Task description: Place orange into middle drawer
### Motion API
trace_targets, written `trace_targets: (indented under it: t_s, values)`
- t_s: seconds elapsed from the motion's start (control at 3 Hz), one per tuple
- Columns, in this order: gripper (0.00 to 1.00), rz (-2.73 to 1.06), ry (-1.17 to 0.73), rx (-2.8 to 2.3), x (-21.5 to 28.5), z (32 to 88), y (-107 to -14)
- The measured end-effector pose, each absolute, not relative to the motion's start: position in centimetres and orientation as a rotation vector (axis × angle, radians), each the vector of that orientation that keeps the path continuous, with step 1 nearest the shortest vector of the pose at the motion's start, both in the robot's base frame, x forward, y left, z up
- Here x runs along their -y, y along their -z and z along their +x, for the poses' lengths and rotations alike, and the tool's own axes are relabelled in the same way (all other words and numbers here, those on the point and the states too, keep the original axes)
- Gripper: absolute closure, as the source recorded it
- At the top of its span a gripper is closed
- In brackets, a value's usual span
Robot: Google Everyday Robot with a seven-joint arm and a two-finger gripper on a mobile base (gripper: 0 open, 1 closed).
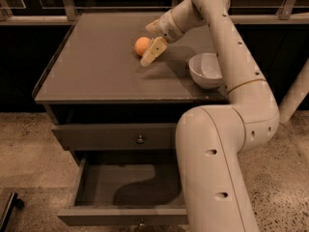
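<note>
Camera view, pick phase. My gripper (pixel 153 51) is low over the far middle of the flat grey cabinet top (pixel 91 71), reached there from the right by my cream, jointed arm (pixel 227 144). The small round orange fruit (pixel 142 46) rests on that top, just to the left of the gripper and seemingly in contact with it. My jaws are open, but I cannot tell whether they have the fruit between them.

A white ceramic bowl (pixel 206 70) stands on the same surface, to the right of the orange and nearer the front edge.

Below the top, the upper grey drawer with a round metal knob (pixel 111 137) is shut. The wide, shallow grey middle drawer (pixel 106 216) beneath it is pulled out towards the near side, its interior bare apart from my arm's shadow.

Progress, as I judge it: the drawer is ready to receive, and the approach to the orange is about complete. Securing the fruit, lifting it, carrying it down over the near edge and releasing it in the drawer remain to be done.
</note>
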State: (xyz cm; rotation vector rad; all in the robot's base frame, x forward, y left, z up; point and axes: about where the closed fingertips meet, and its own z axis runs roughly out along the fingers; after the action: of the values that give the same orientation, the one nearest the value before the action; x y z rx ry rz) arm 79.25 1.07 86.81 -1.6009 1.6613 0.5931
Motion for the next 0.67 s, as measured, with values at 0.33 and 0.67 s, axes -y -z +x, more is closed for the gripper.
trace_targets:
  t_s: [0.33,0.67]
  values:
    - [0.00,-1.601,-0.616,-1.670,-1.73,79.49,-85.77]
    - [0.00,-1.604,-0.626,-1.667,-2.40,79.64,-85.46]
